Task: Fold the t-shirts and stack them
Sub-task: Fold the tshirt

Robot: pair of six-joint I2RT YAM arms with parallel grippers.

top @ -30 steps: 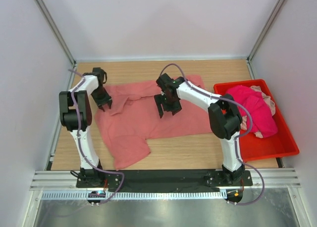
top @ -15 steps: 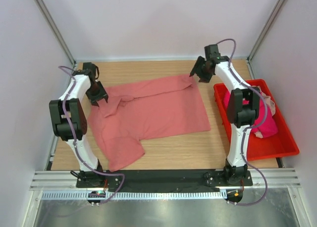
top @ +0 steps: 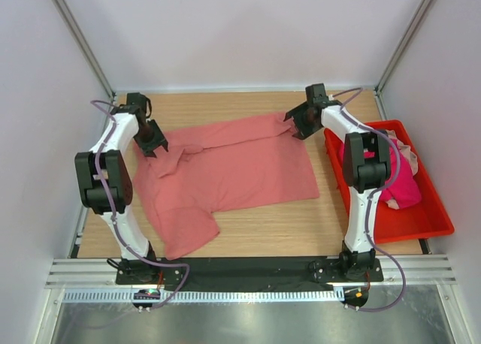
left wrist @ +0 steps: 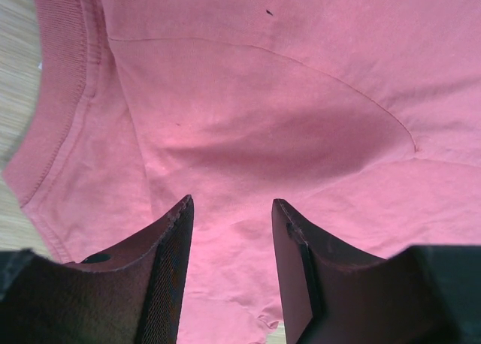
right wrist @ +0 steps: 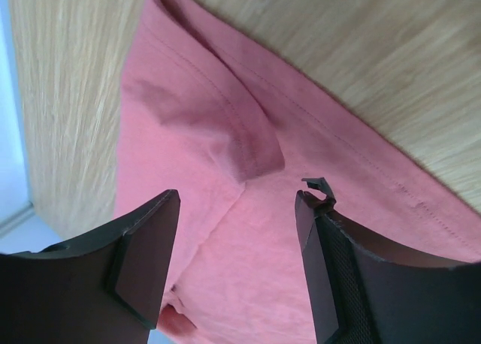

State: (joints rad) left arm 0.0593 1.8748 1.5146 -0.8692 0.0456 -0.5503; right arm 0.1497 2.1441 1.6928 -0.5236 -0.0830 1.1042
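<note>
Wooden tabletop (top: 263, 224) holds the salmon t-shirt (top: 240, 167), far corners beneath left pincer (top: 156, 146) and right pincer (top: 293, 125), both released.

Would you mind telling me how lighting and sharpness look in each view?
Top external: even, soft light, sharp, only faint shadows on the table. Left wrist: the shirt is crisp, stitching visible, with a darker shaded patch mid-frame. Right wrist: the table's grain looks smeared and the wall at the left edge is washed out.
</note>
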